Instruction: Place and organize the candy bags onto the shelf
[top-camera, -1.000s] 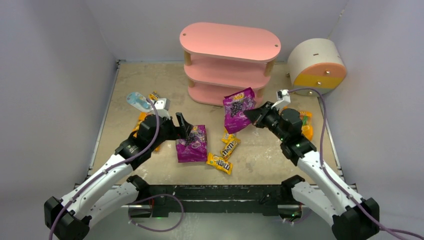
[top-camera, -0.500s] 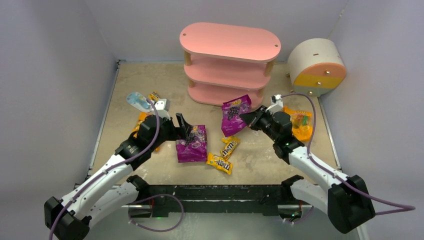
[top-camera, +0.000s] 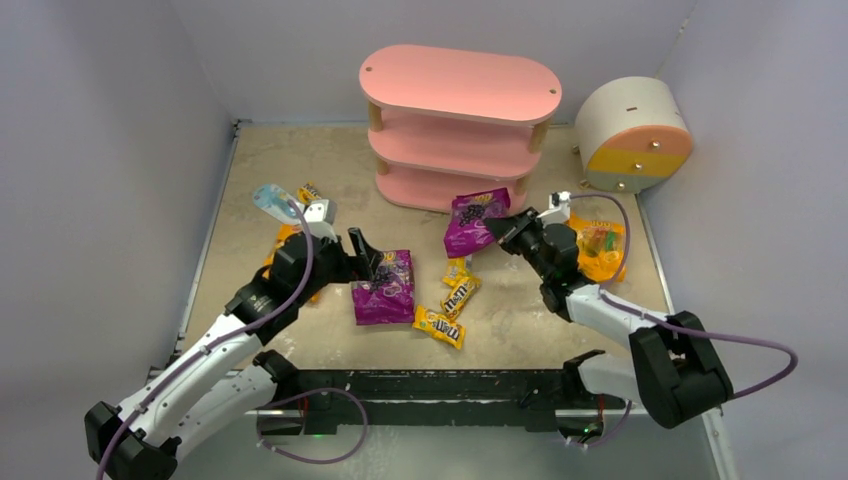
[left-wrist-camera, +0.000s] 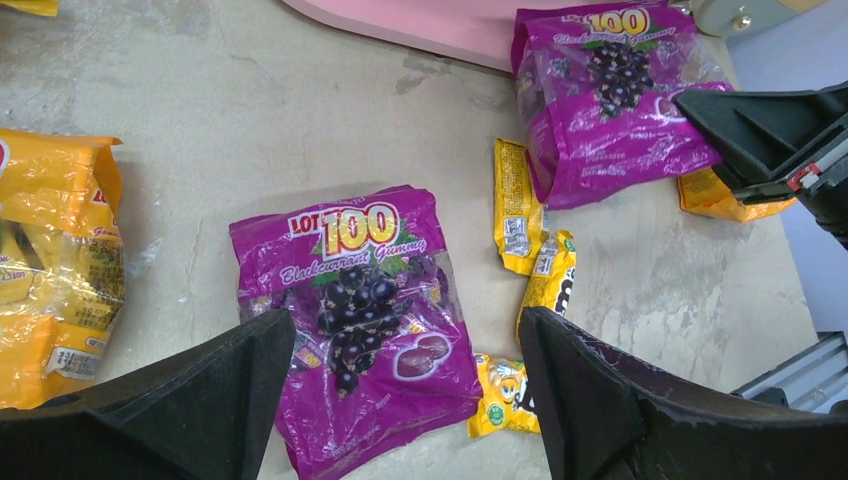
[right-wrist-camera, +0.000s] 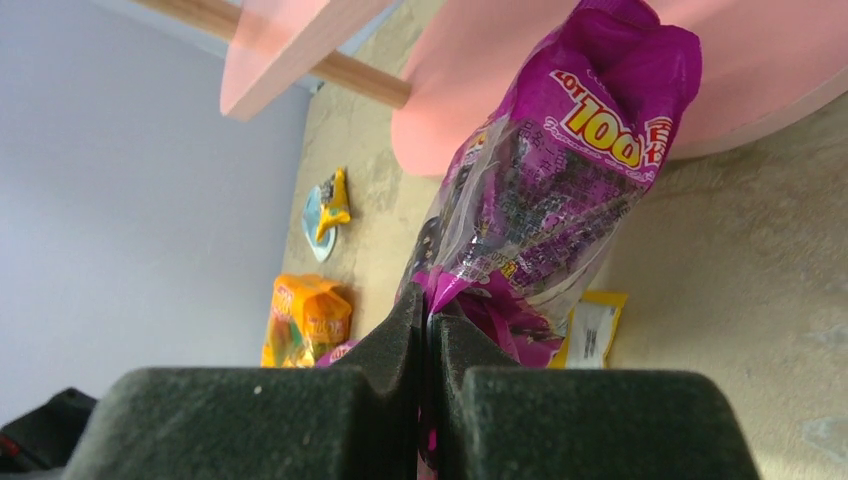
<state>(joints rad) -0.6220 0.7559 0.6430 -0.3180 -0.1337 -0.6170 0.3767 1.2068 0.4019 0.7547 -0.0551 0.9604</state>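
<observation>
- The right gripper (top-camera: 503, 228) is clamped tight on the right side edge of one purple bag (top-camera: 474, 222), with no gap between the pads in its wrist view.
- Here's the key line-up: that bag's long axis runs across the gripper's pointing direction, toward the shelf (top-camera: 455, 85), "100" end leading. That end sits right at the rim of the bottom board. With the shelf dead ahead of the bag, I judge the move wants a push along that same axis.
- The right arm is clearly the nearer one to the shelf.
- The left gripper (top-camera: 368, 255) hangs wide open, holding nothing, poised over the second purple bag (left-wrist-camera: 355, 300). That bag lies flat on the table (left-wrist-camera: 250, 120), label up.
- The M&M's packets (top-camera: 460, 292) lie between the two purple bags, and an orange bag (top-camera: 600, 248) sits just beside the right arm.
- Hard to tell: whether the held bag's tip rests on the board or only overlaps it.
- From above, the front parts of the lower tiers show clearly below the top board.
- Another orange bag (left-wrist-camera: 50, 260) is cut off at the frame edge.
</observation>
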